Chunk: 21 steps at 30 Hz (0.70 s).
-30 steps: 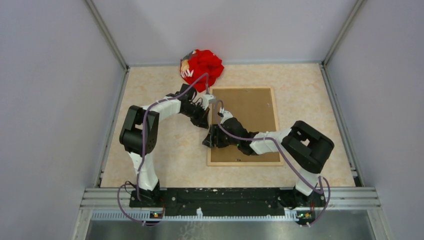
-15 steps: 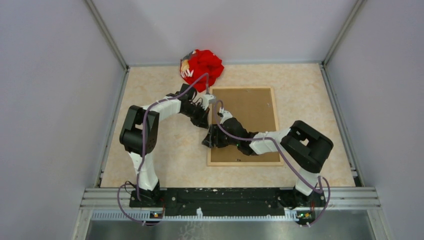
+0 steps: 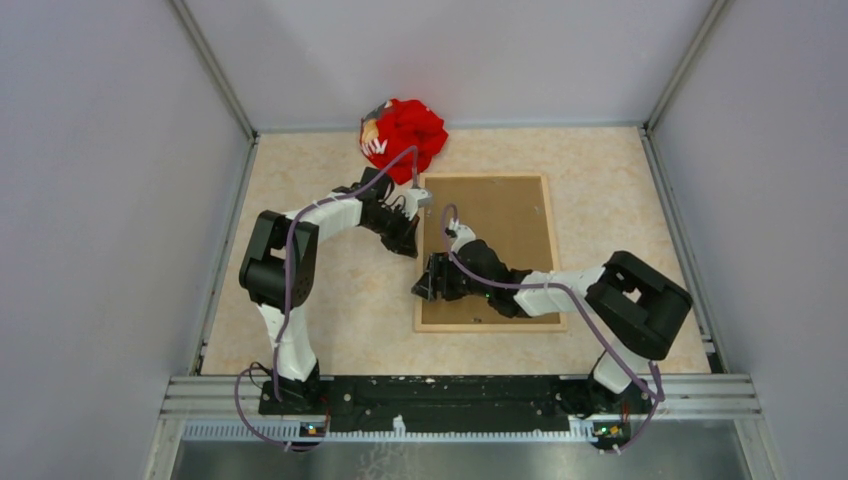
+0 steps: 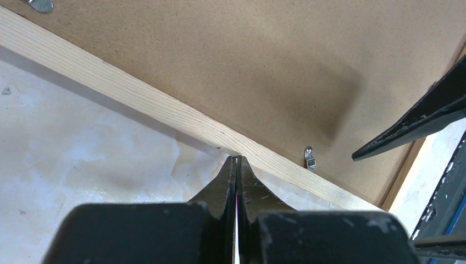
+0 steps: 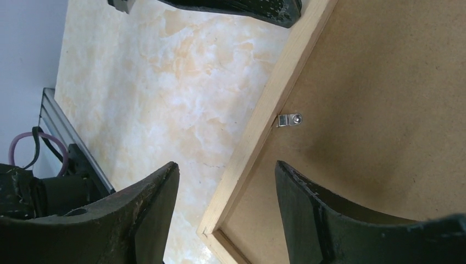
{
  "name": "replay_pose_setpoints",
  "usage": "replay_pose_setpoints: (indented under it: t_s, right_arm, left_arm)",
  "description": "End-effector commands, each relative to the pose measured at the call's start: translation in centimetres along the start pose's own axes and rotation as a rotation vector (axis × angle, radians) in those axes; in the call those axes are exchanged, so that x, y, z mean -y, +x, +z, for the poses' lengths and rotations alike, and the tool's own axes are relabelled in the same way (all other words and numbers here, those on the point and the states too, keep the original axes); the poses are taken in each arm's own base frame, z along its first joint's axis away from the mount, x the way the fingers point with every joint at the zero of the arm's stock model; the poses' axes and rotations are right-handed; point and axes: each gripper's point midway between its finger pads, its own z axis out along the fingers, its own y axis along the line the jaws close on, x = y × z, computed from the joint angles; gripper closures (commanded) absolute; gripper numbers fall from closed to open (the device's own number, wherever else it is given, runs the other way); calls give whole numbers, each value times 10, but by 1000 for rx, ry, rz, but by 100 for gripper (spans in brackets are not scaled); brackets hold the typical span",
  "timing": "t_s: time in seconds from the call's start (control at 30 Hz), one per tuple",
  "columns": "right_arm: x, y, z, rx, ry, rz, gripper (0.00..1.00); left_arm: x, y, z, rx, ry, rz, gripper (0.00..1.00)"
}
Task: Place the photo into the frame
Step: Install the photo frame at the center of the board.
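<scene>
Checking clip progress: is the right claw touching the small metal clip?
Apart. The right wrist view shows the clip well beyond the open right claw, with a plain gap between.

I work in a lab booth: plain grey walls (image 3: 100,200) and metal rails (image 3: 460,392) box in my marbled table (image 3: 600,180).

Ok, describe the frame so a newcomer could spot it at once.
On the marbled beige table, right of centre, lies a large rectangle: the frame. Its thin pale-wood border around plain brown board sets it apart from the crumpled red cloth.
</scene>
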Motion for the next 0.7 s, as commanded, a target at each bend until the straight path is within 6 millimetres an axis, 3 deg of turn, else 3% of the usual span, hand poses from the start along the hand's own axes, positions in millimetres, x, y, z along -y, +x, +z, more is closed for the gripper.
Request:
replay_pose_setpoints:
  t_s: [0.0,0.67]
  right_arm:
    - [-3,4,7,9,-16,3,35]
    - [6,-1,32,31,25,-4,37]
  left_arm:
    - [-7,2,3,-25,-22,10,100]
    - [-5,3,3,-25,-11,4,100]
